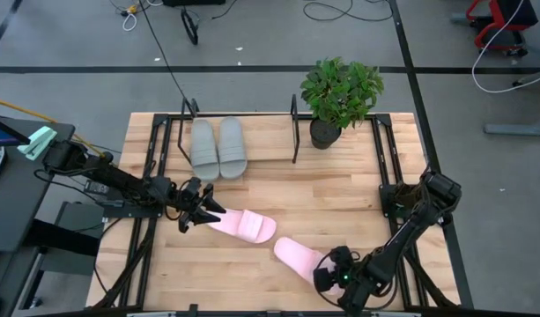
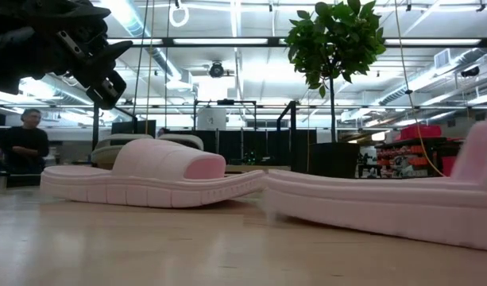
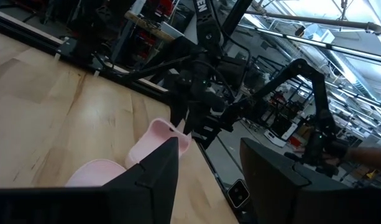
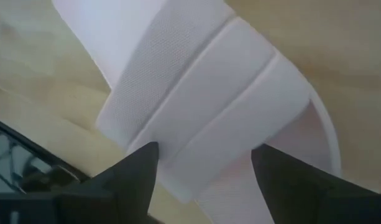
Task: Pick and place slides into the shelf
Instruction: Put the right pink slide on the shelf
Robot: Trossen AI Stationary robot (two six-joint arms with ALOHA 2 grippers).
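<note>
Slides lie in two pairs on my wooden table (image 1: 340, 198): the two grey slides (image 1: 218, 148) rest side by side on the board of the shelf (image 1: 240, 132) along the far edge, just beside a potted green plant (image 1: 340, 97), while the two pink ones sit on the bare wood nearer the front edge. My left gripper (image 1: 208, 211) hangs over the heel end of the first pink slide (image 1: 245, 226), left of the table's middle, its fingers spread and closing on nothing; from table height that slide (image 2: 148, 181) sits flat with my dark gripper (image 2: 92, 56) raised above it. My right gripper (image 1: 327, 271) is down at the second pink slide (image 1: 298, 256) close to the front edge, right of centre, and my wrist camera shows its two fingers (image 4: 131, 171) spread on either side of the slide's wide ribbed strap (image 4: 209, 106), not yet pinching it. A person (image 2: 25, 147) stands in the room beyond the table.
</note>
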